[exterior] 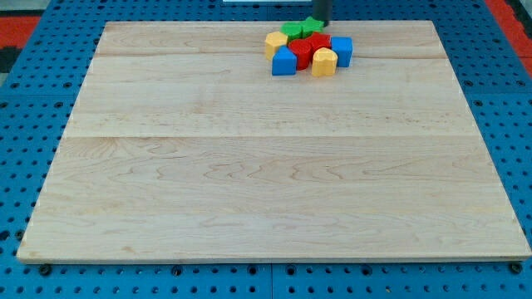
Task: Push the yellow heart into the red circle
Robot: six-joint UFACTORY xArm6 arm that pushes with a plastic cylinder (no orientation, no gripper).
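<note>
All the blocks sit in one tight cluster near the view's top, right of centre. A yellow block point(324, 62), probably the heart, is at the cluster's lower right and touches a red block point(302, 51) on its left. A second red block point(320, 42) lies just above it. The first red block is the circle. Another yellow block point(275, 40) is at the cluster's left. My tip point(321, 22) is at the cluster's top edge, right by a green block point(312, 26), and the rod runs up out of view.
A second green block point(293, 31) is at the cluster's top left. A blue block point(284, 61) is at its lower left and another blue block point(342, 50) at its right. The wooden board point(249, 183) lies on a blue pegboard.
</note>
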